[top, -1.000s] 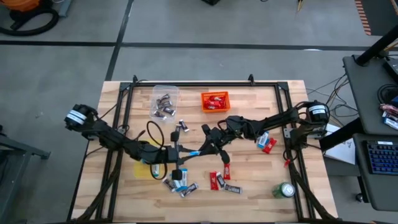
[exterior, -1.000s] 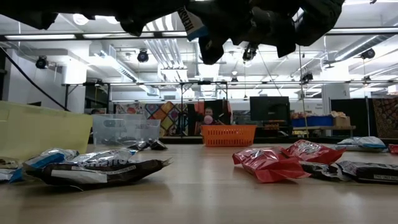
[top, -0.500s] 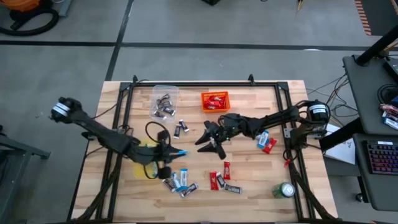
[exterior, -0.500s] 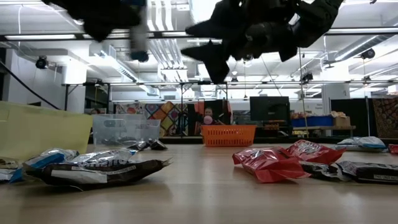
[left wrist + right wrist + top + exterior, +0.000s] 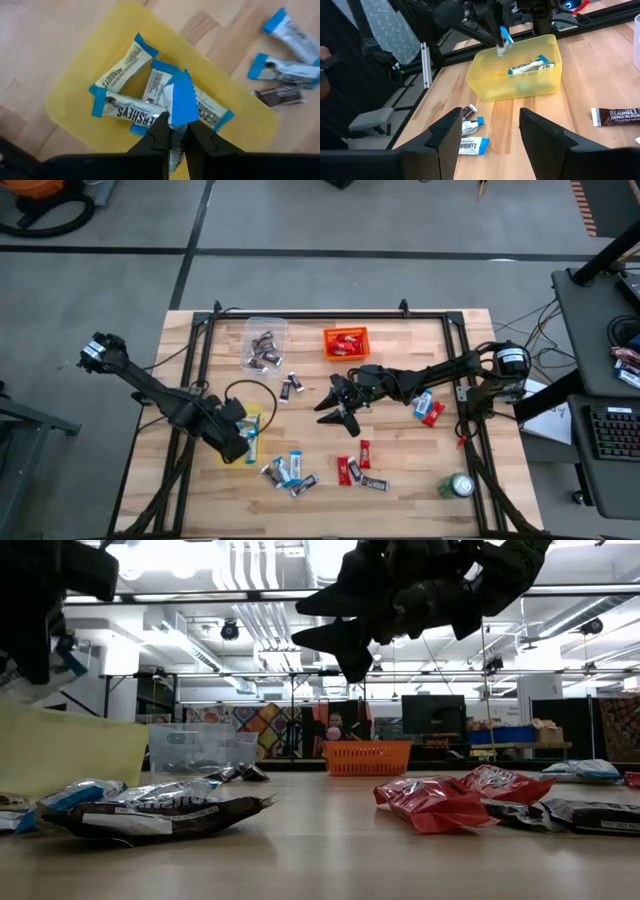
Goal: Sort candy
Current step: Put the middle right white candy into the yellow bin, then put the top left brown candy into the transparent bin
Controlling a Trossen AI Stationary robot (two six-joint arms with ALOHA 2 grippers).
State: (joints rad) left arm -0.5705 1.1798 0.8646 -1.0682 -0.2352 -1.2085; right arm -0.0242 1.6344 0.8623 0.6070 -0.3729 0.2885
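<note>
My left gripper hangs over the yellow bin near the table's left side, shut on a blue-and-white candy. Several blue-and-white candies lie in that bin. The right wrist view shows the held candy just above the bin. My right gripper stands open above the table's middle, nothing between its fingers. Loose candy lies on the table: blue-and-white and dark bars, red ones. My left gripper pinches the blue-and-white candy between its two fingers, on the white part short of one blue crimped end, which sticks out past the fingertips. The fingers point steeply down from above. The candy is lifted clear, over the yellow bin.
A clear bin with dark bars and an orange bin with red ones stand at the far side. A green can sits near the right front corner. More candy lies under my right arm. A black frame rims the table.
My right gripper has opened and let go of the blue-and-white candy, staying above the table's middle. My left gripper, shut on that candy, has carried it toward the table's left edge and tipped to point down over the yellow bin.
</note>
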